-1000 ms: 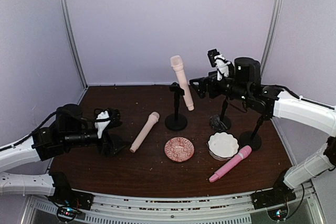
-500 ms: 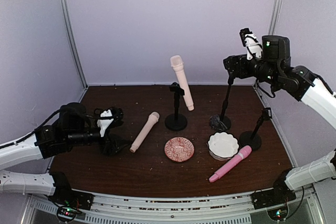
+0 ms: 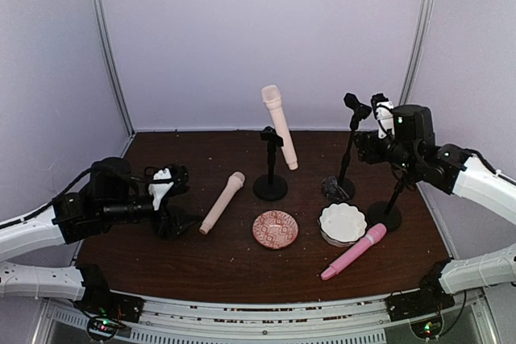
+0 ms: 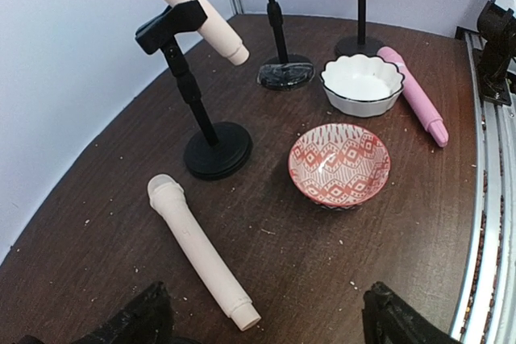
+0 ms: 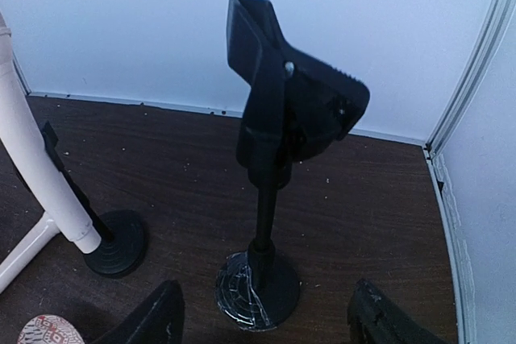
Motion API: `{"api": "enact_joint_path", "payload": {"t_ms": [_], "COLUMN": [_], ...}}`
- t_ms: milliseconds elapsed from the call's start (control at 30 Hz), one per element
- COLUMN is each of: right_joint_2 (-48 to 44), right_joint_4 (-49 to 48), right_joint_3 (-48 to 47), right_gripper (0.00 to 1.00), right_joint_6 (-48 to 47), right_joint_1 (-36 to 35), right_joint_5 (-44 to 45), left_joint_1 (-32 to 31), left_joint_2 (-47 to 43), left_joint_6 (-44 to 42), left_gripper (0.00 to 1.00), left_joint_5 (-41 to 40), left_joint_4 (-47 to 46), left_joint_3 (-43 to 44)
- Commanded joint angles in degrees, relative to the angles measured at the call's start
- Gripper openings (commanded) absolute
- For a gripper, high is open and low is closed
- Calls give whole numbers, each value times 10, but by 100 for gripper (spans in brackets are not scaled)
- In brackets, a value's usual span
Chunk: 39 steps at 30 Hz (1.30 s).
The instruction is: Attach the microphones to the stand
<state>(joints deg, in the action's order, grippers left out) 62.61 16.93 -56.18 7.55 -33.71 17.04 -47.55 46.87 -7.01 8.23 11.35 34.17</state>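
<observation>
1. Microphones: one pale peach-cream plastic microphone (image 3: 279, 126) sits tilted in the clip of the left black round-footed stand (image 3: 270, 173). A second peach-cream microphone (image 3: 222, 202) lies flat on the dark brown wooden table (image 3: 161, 263) just left of that stand. The bright pink plastic microphone (image 3: 353, 251) lies front right. Two are not yet mounted.
2. The largest risk is the slim middle black stand (image 3: 347, 151), whose clip is empty. The right gripper (image 5: 266, 300) hovers close to it, released and holding nothing. A brush from the arm could topple the stand.
3. The pink microphone lies just beside the white scalloped bowl (image 3: 342, 223) and near the foot of the right black stand (image 3: 393, 199). A careless reach could knock either.
4. The left gripper (image 4: 266, 308) is spread wide and empty near the lying peach microphone. That round body may roll away under an off-centre pinch.
5. The red patterned bowl (image 3: 275, 229) could be clipped in a low carry.
</observation>
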Motion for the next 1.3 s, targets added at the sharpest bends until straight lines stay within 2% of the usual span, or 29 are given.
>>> {"api": "enact_joint_path", "payload": {"t_ms": [0, 100, 333, 600, 700, 800, 933, 1033, 1267], "right_joint_2": [-13, -1, 59, 165, 202, 215, 200, 177, 97], "right_joint_4": [-192, -276, -422, -523, -551, -601, -618, -610, -569], "right_joint_3": [88, 139, 187, 157, 144, 151, 156, 154, 134], "right_gripper": [67, 63, 59, 55, 46, 33, 12, 2, 0], "right_joint_6": [-5, -22, -44, -58, -67, -80, -99, -126, -152], "right_joint_1": [2, 6, 19, 49, 56, 59, 59, 59, 56], "right_joint_5": [10, 13, 32, 20, 8, -3, -12, -12, -40], "left_joint_1": [5, 5, 5, 5, 5, 5, 5, 5, 5], "left_joint_2": [7, 10, 14, 24, 24, 25, 32, 44, 86], "left_joint_6": [0, 1, 4, 7, 9, 11, 13, 18, 65], "left_gripper": [83, 83, 83, 83, 83, 83, 83, 81, 75], "left_joint_5": [17, 19, 20, 33, 35, 37, 44, 45, 69], "left_joint_4": [-20, -21, -26, -30, -31, -36, -43, -58, -112], "left_joint_3": [15, 15, 13, 14, 13, 14, 14, 11, 34]}}
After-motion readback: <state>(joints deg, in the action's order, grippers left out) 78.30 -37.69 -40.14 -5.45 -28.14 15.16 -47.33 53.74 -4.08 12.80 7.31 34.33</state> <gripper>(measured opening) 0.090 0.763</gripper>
